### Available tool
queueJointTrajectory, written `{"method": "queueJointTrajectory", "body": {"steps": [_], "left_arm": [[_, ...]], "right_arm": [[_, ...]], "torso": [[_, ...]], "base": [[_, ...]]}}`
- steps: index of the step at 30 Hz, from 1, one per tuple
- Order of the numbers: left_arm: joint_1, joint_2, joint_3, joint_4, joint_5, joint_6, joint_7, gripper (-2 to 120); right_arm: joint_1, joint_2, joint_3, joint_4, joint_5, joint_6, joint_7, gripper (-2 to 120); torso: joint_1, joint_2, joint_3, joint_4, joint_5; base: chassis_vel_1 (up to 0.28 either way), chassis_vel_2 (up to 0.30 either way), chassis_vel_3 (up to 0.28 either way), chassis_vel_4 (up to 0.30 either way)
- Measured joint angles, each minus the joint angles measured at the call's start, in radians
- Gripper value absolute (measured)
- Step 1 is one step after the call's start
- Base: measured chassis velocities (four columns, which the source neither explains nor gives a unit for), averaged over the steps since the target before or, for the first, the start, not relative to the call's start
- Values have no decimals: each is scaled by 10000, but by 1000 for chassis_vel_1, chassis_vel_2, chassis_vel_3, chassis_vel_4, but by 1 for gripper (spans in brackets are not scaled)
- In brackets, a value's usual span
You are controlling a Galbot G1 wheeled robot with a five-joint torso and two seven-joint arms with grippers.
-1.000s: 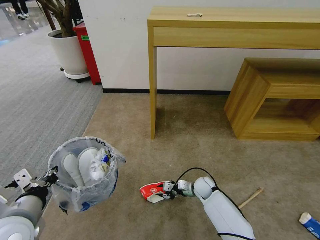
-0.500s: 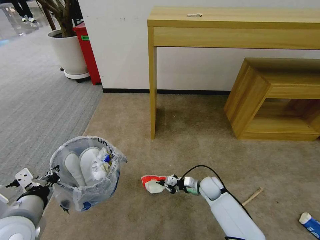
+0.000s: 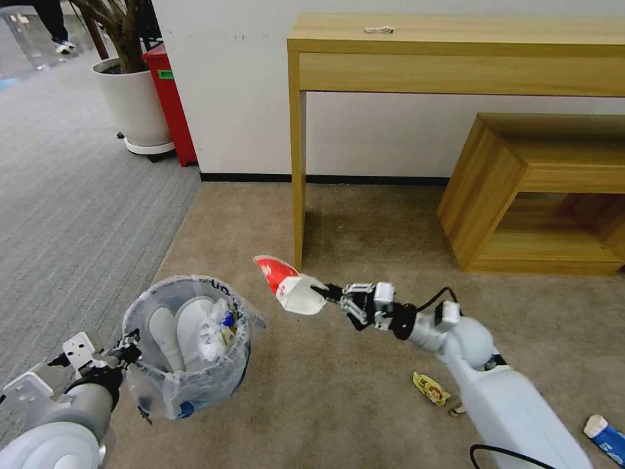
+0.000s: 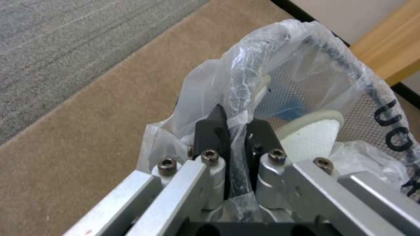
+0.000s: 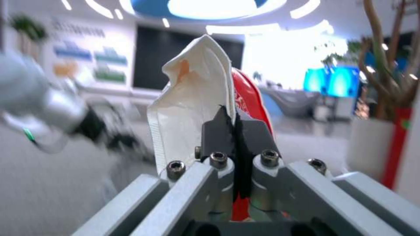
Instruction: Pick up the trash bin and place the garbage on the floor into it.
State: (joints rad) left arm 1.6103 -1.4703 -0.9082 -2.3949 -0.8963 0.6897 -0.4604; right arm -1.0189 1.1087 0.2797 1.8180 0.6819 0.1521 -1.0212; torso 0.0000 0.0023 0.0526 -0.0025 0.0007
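The floor (image 3: 364,247) is a beige short-pile carpet, and on the robot's left it meets a grey striped carpet (image 3: 71,215). Against the white wall stands a tall light-wood console table (image 3: 456,58) with a small pale object (image 3: 379,29) on top, and under it a lower wooden shelf unit (image 3: 534,195). In the far left corner there is a white plant pot (image 3: 133,104) and a red box (image 3: 170,98) behind it.

The trash bin (image 3: 189,348) is round, lined with a crinkled clear plastic bag; black letters are printed at the rim, but I cannot read them as a word. Inside lie two white slippers (image 3: 179,326) and crumpled wrappers (image 3: 218,326). The left gripper (image 3: 127,345) holds the bin above the carpet, its black fingers (image 4: 214,134) pressed together on the bagged rim.

The right gripper (image 3: 335,294) is raised above the floor, just right of the bin, with its fingers (image 5: 217,131) pinching a flattened red-white paper bowl (image 3: 286,286); nothing stands between bowl and bin.

On the carpet near the right arm lie a small yellow wrapper (image 3: 430,389) and, at the lower right edge, a blue-white carton (image 3: 605,436).
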Motion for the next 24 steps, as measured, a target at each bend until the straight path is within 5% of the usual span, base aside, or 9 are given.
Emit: {"method": "queueJointTrajectory", "body": {"steps": [17, 24], "left_arm": [[312, -267, 1701, -691, 832, -15, -14, 3], [410, -227, 1837, -783, 1016, -23, 0, 3]], "right_arm": [[636, 1495, -2466, -1044, 124, 156, 408, 0], [831, 1519, -2490, -1248, -514, 149, 813, 4]], "torso": [[0, -1, 0, 1, 0], [0, -1, 0, 1, -1]], "base": [[0, 0, 0, 0], [0, 0, 0, 0]]}}
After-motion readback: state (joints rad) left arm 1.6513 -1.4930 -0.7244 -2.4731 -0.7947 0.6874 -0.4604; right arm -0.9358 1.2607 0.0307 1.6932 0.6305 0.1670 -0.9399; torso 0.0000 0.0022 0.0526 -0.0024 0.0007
